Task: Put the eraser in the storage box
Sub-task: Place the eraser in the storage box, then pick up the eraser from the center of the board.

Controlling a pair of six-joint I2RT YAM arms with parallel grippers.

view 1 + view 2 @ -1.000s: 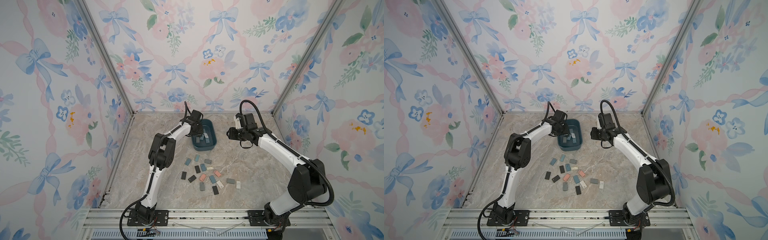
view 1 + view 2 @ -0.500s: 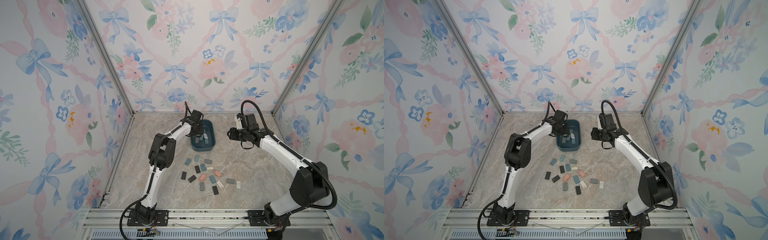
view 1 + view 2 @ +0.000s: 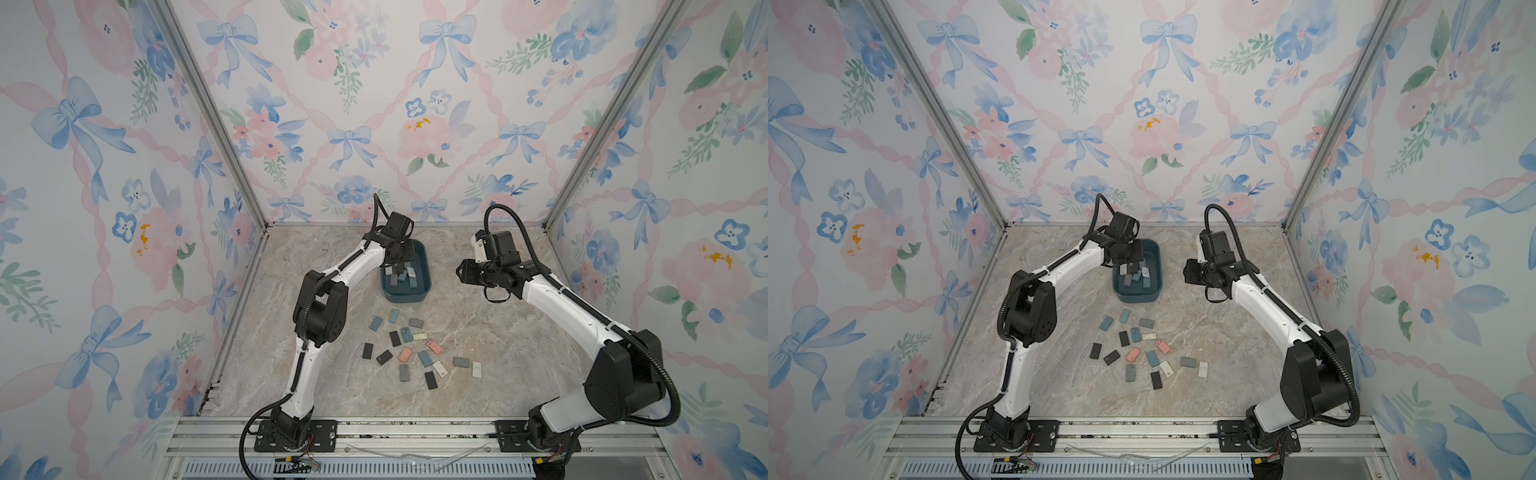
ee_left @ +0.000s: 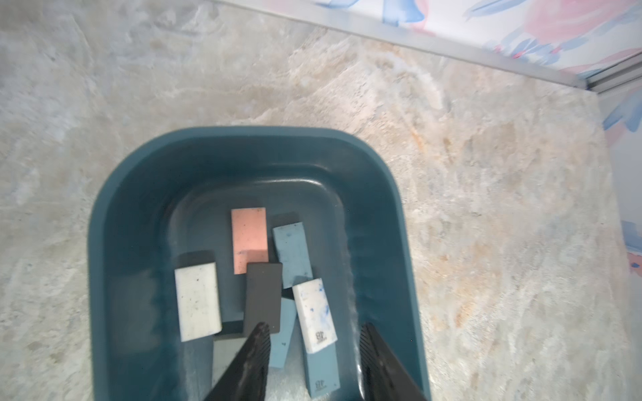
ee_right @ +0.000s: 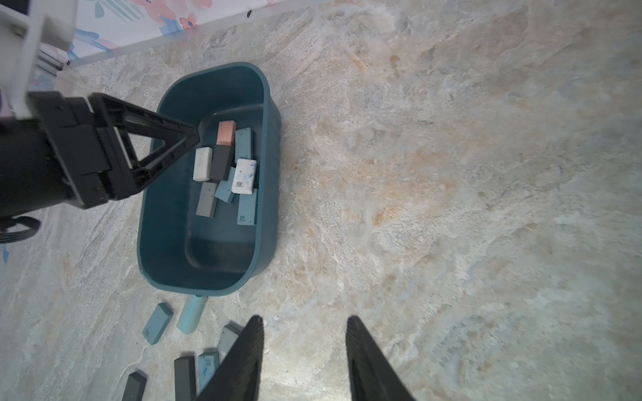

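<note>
The storage box (image 3: 405, 297) (image 3: 1136, 296) is a dark teal tub at the back middle of the table, with several erasers in it. My left gripper (image 3: 397, 259) (image 4: 314, 328) hangs open over the box's inside, nothing between its fingers. Just past its fingertips a dark grey eraser (image 4: 262, 298) (image 5: 220, 163) lies propped on the other erasers in the box (image 4: 104, 243). My right gripper (image 3: 459, 272) (image 5: 304, 321) stands open and empty over bare table, to the right of the box (image 5: 208, 277) and apart from it.
Several loose erasers, among them a pink one (image 3: 405, 354) and a white one (image 3: 476, 369), lie scattered on the marble table in front of the box. Patterned walls close in the back and both sides. An aluminium rail runs along the front edge.
My left gripper's jaws have opened wider over the box. The right arm has drifted slightly to the right.
</note>
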